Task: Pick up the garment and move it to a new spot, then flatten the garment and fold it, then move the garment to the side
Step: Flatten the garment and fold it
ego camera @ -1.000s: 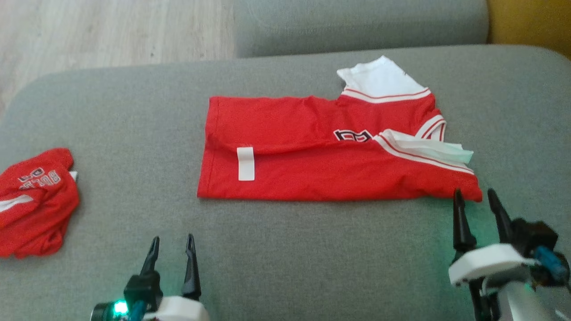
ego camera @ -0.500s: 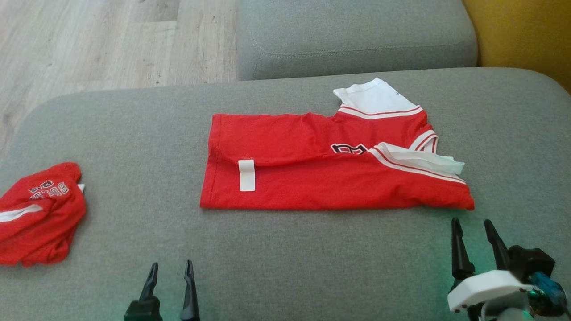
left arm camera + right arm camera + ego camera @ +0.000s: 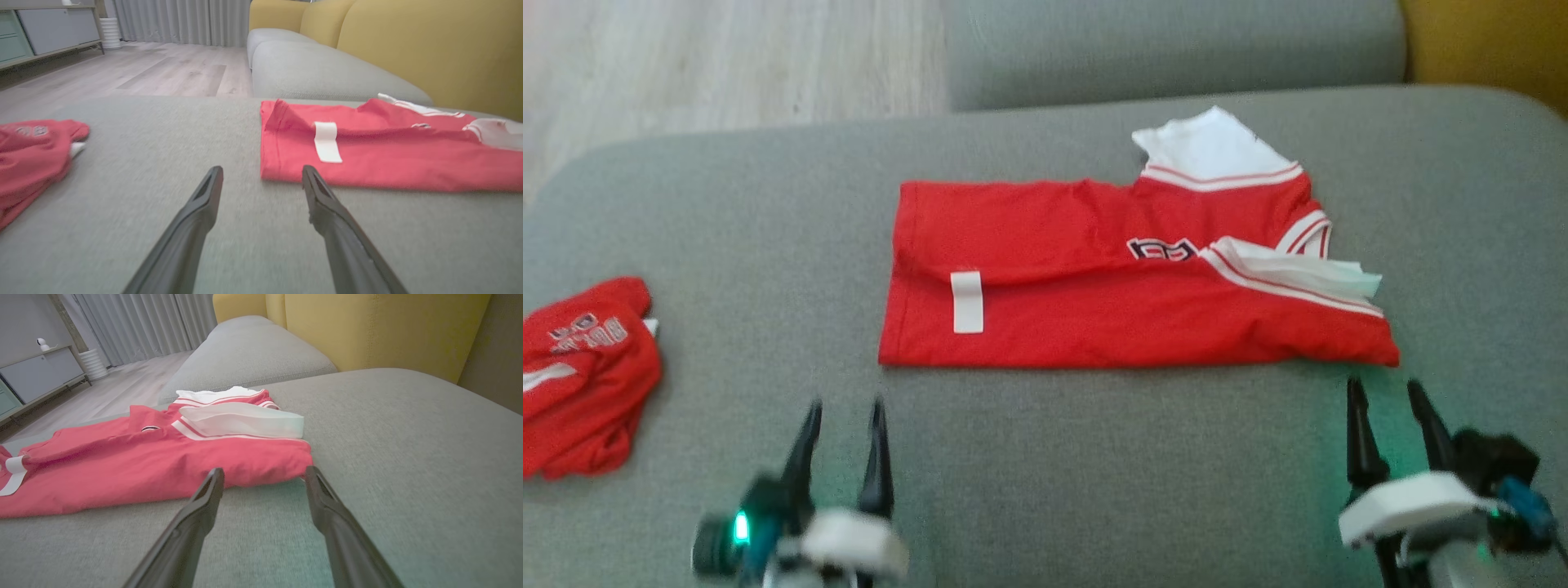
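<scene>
Red jersey knit w/ white sleeve [image 3: 1213, 147]: garment [image 3: 1127, 302] lies mid grey sofa cushion [image 3: 1045, 490], already doubled lengthwise into a long flat band, near edge toward you. Fold step looks part done; prob. another fold due. L gripper [image 3: 845, 402] and R gripper [image 3: 1383, 384] both spread wide, empty, just short of the two near corners. You'd want a pinch at each corner. Fabric thin, limp, likely to sag. Cushion weave coarse. 2nd red garment [image 3: 584, 376] crumpled far left.
</scene>
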You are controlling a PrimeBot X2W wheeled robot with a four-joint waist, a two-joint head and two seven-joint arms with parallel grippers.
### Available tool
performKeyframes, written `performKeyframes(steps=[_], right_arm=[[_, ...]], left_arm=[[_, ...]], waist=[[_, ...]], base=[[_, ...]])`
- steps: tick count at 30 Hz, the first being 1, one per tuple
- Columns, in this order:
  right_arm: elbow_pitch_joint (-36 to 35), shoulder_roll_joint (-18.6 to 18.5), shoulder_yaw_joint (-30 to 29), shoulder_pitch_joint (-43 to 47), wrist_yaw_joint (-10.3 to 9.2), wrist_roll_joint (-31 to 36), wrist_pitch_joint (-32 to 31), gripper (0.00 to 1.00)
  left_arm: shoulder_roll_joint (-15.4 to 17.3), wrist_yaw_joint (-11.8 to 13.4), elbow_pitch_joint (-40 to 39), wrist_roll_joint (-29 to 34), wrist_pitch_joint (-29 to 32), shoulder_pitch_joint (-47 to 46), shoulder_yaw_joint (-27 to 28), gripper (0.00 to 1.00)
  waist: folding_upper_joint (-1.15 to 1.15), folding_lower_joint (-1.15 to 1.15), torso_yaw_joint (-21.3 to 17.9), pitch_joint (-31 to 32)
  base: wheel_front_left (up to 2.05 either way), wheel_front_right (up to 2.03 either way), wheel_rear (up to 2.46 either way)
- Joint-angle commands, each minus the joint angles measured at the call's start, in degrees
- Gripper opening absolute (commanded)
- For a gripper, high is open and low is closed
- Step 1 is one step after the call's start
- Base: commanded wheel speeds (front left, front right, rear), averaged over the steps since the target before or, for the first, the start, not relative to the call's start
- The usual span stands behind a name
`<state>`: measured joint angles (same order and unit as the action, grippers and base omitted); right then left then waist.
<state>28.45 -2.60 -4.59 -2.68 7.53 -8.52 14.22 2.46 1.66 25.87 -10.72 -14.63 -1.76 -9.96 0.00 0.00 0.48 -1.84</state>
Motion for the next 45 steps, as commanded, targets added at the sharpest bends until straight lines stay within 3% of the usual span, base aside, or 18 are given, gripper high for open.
performKeyframes(steps=[1,7,13,21,22,25,37,45], right_arm=[[-2.2,-0.3,1.2,-4.3,-0.04,0.0,0.8,1.0],[-2.8,-0.3,2.7,-7.6,-0.04,-0.5,0.8,1.0],[-3.1,-0.3,3.3,-9.9,-0.04,-1.3,0.8,1.0],[-3.5,-0.3,2.1,-10.3,-0.04,-1.0,0.8,1.0],[-3.5,-0.3,2.0,-10.3,-0.04,-1.0,0.8,1.0],[-3.5,-0.3,1.6,-10.5,-0.04,-0.9,0.8,1.0],[-2.3,-0.3,-1.1,-12.2,-0.04,-2.6,0.8,1.0],[4.3,-0.3,-1.9,-16.1,-0.04,-4.6,0.8,1.0]], left_arm=[[0.4,-0.9,-0.5,-0.9,-0.4,-6.3,1.4,1.0],[0.4,-4.4,8.2,-2.0,-0.4,-16.7,2.1,1.0],[0.9,-6.1,18.8,-2.8,-0.4,-24.7,4.7,1.0],[1.1,-7.2,22.0,-2.6,-0.4,-26.2,6.5,1.0],[1.0,-7.3,22.1,-2.5,-0.4,-26.2,6.7,0.87],[0.9,-7.6,22.3,-1.9,-0.4,-26.0,6.8,0.0],[0.5,-8.4,16.1,-1.1,-0.4,-20.7,6.0,0.0],[0.4,-8.4,15.1,-3.9,-0.4,-18.7,2.3,0.0]], waist=[[0.0,0.0,-0.3,-2.2],[0.0,0.0,-2.2,-6.6],[0.0,0.0,-5.0,-10.2],[0.0,0.0,-6.1,-11.7],[0.0,0.0,-6.2,-11.8],[0.0,0.0,-6.1,-11.9],[0.0,0.0,-4.3,-10.4],[0.0,0.0,-2.9,-10.9]], base=[[0.0,0.0,0.0],[0.0,0.0,0.0],[0.0,0.0,0.0],[0.0,0.0,0.0],[0.0,0.0,0.0],[0.0,0.0,0.0],[0.0,0.0,0.0],[0.0,0.0,0.0]])
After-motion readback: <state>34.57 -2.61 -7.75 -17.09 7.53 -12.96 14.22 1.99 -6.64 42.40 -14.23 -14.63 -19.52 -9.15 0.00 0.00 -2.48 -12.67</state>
